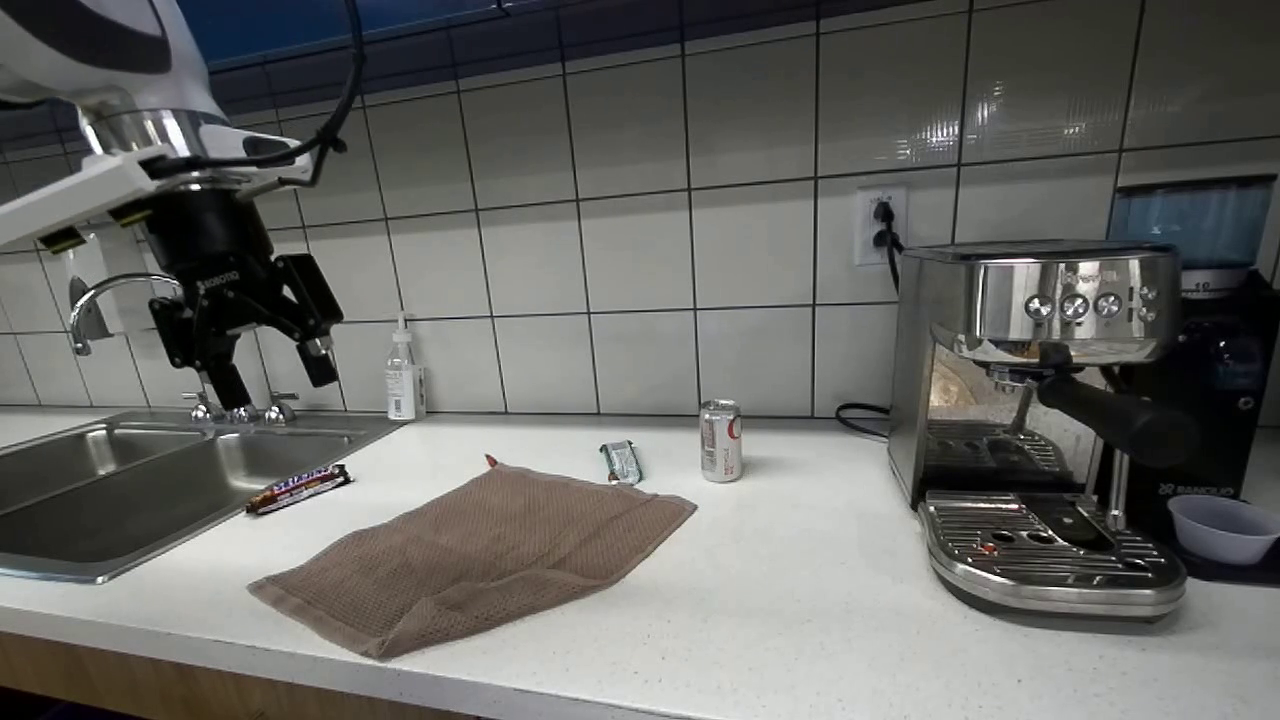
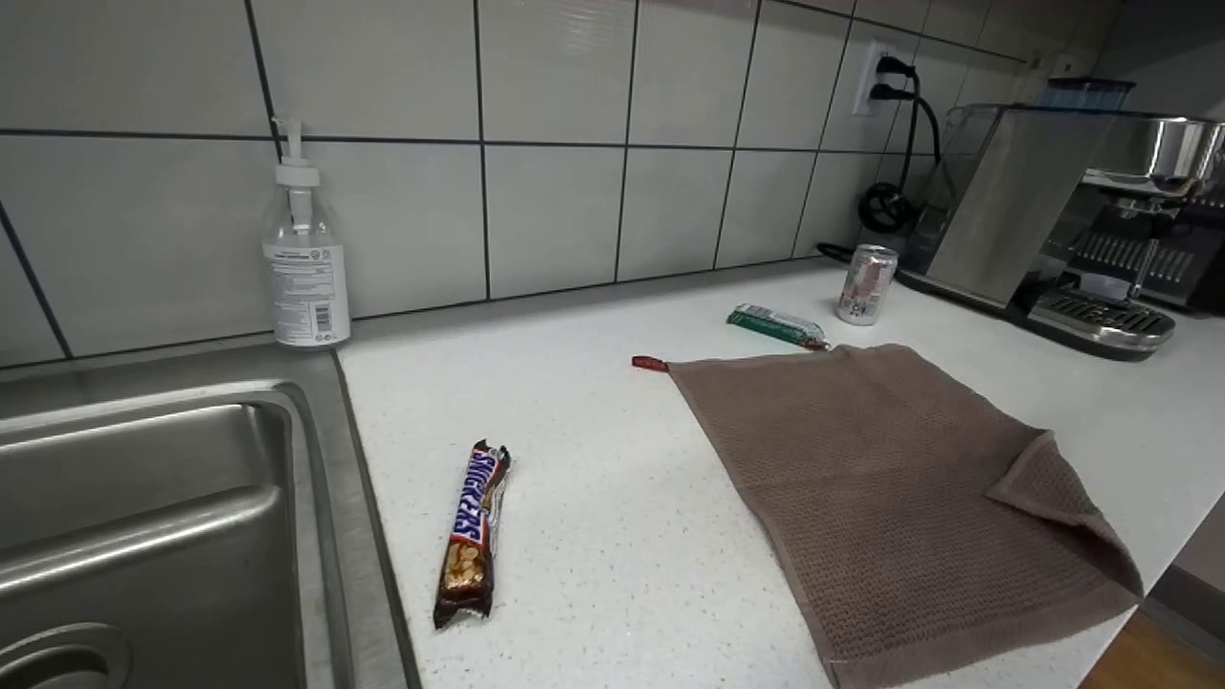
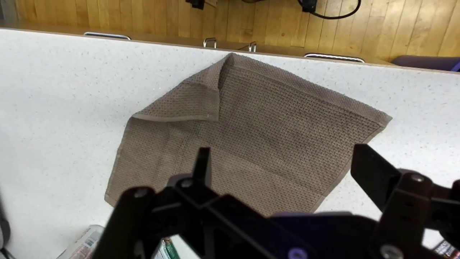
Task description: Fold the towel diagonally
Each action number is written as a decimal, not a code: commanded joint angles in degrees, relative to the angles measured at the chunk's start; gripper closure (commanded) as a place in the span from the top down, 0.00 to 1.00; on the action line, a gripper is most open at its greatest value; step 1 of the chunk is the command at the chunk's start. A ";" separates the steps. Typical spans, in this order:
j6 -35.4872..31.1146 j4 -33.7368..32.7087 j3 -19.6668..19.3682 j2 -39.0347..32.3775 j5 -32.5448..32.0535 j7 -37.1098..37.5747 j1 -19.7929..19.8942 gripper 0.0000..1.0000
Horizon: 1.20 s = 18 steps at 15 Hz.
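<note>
Hovering wide-jawed, tool (image 1: 277, 377) clear of towel (image 2: 909, 478), folded corner (image 3: 190, 102) near the counter edge (image 3: 72, 39), bare room alongside.

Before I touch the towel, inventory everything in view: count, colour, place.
Counter: 1, speckled white, against wall
Sink: 1, grey, in counter
Faucet: 1, chrome, at sink
Towel: 1, brown, on counter, one corner turned over
Loop: 1, red, towel corner
Snickers bar: 1, brown-blue, beside sink
Wrapped bar: 1, green-white, by towel edge
Can: 1, silver, counter, near wall
Coffee machine: 1, silver, on counter
Grinder: 1, black, beside coffee machine
Bowl: 1, pale, by grinder
Pump bottle: 1, clear, by wall
Outlet: 1, white, on wall
Plugs: 2, black, in outlet
Handles: 4, silver, below counter edge
Floor: 1, yellowish, below; cropped objects there unclear
Arm: 1, white, above counter
Pincer: 1, black, open above counter
</note>
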<state>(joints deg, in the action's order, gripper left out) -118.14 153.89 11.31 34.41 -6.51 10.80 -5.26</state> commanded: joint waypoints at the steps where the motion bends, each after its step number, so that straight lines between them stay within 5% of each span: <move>1: -3.56 1.62 0.42 -2.12 -2.01 2.89 1.50 1.00; 18: -19.35 3.16 -0.16 -20.13 -9.29 14.20 6.36 1.00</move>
<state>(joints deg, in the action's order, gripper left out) -135.42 157.42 11.26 16.89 -12.98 22.33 -0.34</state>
